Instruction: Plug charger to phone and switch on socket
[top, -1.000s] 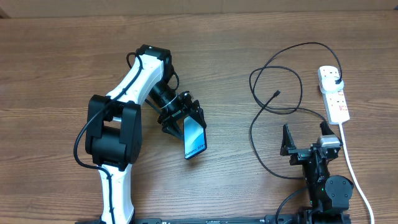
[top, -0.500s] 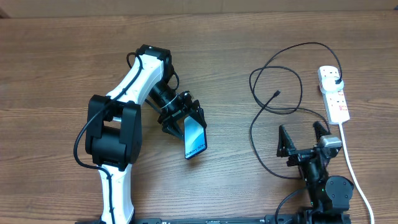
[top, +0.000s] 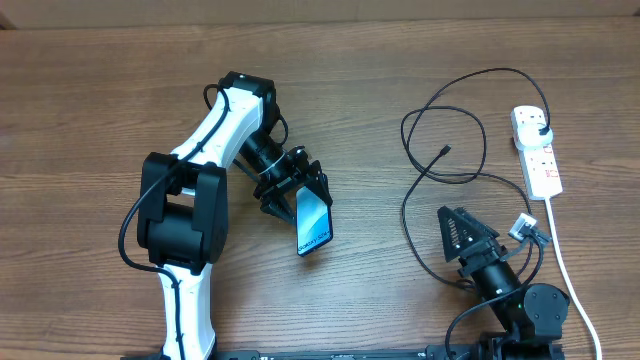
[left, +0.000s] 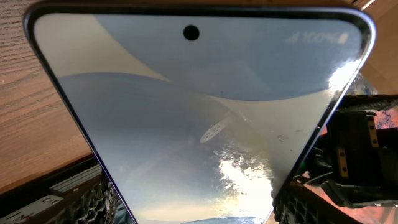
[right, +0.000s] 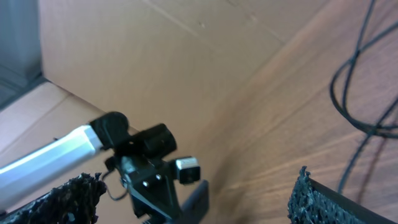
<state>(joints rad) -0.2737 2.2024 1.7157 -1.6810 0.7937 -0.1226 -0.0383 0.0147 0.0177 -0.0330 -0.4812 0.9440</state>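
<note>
My left gripper (top: 297, 192) is shut on the phone (top: 313, 222) and holds it tilted over the table's middle, blue screen up. In the left wrist view the phone's screen (left: 199, 106) fills the frame between the two fingers (left: 193, 214). The charger's thin black cable (top: 428, 190) lies in loops at the right. Its connector tip (top: 444, 151) lies loose on the wood and its plug (top: 540, 127) sits in the socket (top: 540, 165), a white power strip. My right gripper (top: 452, 228) is open and empty, near the front edge, beside the cable loops. The right wrist view shows its open fingers (right: 199, 205) and the cable (right: 357, 93).
The socket's thick white cord (top: 570, 280) runs down the right side to the front edge. A cardboard wall (right: 155, 56) stands behind the table. The left arm (top: 195, 190) stretches across the left half, and it shows far off in the right wrist view (right: 140, 155).
My right gripper has swung and twisted to point left toward the phone, its fingers still open. The left gripper and phone have not moved.
</note>
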